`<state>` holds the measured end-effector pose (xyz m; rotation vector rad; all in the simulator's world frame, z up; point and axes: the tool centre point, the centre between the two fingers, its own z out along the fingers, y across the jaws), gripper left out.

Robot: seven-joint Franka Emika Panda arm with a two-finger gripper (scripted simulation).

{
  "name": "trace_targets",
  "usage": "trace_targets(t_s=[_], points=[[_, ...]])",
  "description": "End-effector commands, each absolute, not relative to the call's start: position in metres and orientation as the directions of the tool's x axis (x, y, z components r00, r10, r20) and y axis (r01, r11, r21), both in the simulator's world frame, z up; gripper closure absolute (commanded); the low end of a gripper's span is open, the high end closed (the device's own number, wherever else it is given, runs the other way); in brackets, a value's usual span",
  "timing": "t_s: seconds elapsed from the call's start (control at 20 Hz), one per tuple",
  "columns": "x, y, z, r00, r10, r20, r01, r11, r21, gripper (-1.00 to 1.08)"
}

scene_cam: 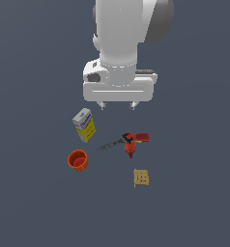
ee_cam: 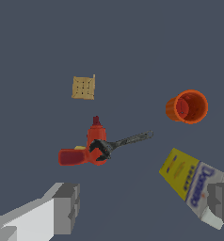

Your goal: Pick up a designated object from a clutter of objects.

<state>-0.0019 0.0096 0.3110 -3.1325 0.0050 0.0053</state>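
Gripper (scene_cam: 118, 105) is held above the clutter, jaws spread wide, nothing gripped. Tan block (scene_cam: 141, 177) is seen just past the drill (scene_cam: 130, 142), apart, w/ cup (scene_cam: 78, 160) & carton (scene_cam: 84, 125) off to one side.

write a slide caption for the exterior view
Panda gripper open above a carton, orange-red cup, red power drill and tan dotted block.

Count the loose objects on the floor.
5. Carton at the exterior view's left; orange-red cup below it; red drill in the middle; tan dotted block lower right. A black wrench lies across the drill, partly hiding it.
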Motion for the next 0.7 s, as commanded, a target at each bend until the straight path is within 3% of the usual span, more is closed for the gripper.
trace_targets(t_s=[0.0,0.65], points=[[-0.002,0.010,0.311,1.000,-0.003,-0.003,-0.003,-1.000,-0.009,-0.92],[-0.004,-0.009,0.303,0.999,-0.025,-0.027,-0.024,-1.000,0.020,-0.92]])
